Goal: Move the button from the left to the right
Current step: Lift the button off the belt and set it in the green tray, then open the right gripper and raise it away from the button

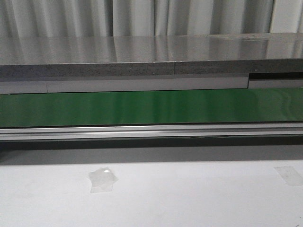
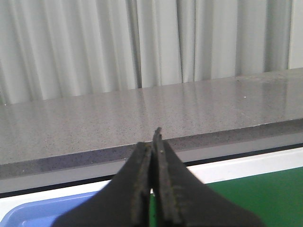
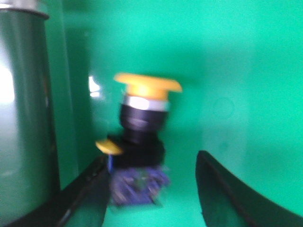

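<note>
Button (image 3: 142, 137): small, rigid, light, cap slick; grab boxy body. Right gripper (image 3: 156, 189) open, straddling it, holding nothing. Left gripper (image 2: 152, 156) closed, empty.

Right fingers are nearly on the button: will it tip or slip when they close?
The button looks rigid, so likely no give. Its wide yellow cap tops a narrower body, so an off-centre push may tip it. Only one of the fingers seems near it, possibly nudging it sideways first.

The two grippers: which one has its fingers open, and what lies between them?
The right gripper is open, with the button, yellow cap and dark body, on the green surface between its spread fingers. The left gripper is shut, holding nothing.
</note>
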You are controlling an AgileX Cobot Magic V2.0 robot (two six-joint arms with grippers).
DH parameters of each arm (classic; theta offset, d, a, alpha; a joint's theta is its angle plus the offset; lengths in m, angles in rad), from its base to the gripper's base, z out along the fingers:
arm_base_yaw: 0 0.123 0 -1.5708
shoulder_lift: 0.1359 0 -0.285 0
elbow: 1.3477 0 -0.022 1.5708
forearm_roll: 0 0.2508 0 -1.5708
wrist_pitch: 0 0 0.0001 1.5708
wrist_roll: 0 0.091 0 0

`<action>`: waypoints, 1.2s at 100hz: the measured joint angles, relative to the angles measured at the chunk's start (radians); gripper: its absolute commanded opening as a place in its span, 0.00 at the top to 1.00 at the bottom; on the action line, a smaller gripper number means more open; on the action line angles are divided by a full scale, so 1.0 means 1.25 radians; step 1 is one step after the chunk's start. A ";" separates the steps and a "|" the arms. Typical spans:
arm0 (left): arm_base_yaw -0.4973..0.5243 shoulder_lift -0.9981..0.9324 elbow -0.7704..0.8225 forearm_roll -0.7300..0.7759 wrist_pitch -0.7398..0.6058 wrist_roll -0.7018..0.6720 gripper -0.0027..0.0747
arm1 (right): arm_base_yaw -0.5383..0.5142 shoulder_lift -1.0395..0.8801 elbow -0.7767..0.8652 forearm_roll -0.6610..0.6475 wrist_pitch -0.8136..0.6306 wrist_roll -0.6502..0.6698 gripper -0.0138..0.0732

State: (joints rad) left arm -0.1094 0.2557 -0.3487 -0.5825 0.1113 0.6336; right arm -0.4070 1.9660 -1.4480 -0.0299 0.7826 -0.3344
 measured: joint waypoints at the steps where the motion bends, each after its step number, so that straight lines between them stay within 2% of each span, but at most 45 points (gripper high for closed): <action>1: 0.000 0.000 0.000 0.000 0.000 0.000 0.99 | 0.000 0.000 0.000 0.000 0.000 0.000 0.35; 44: 0.000 0.000 0.000 0.000 0.000 0.000 0.99 | 0.000 -0.016 -0.029 0.004 0.011 0.008 0.35; 68: 0.000 0.000 0.000 0.000 0.000 0.000 0.99 | 0.009 -0.101 -0.040 0.117 -0.015 0.010 0.35; 84: 0.000 0.000 0.000 0.000 0.000 0.000 0.99 | 0.045 -0.158 -0.040 0.172 -0.035 0.010 0.35; 120: 0.000 0.000 0.000 0.000 0.000 0.000 0.99 | 0.178 -0.281 -0.036 0.183 -0.068 0.005 0.35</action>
State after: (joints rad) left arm -0.1094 0.2557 -0.3487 -0.5825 0.1113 0.6336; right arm -0.1844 1.6144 -1.4930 0.1984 0.6981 -0.3280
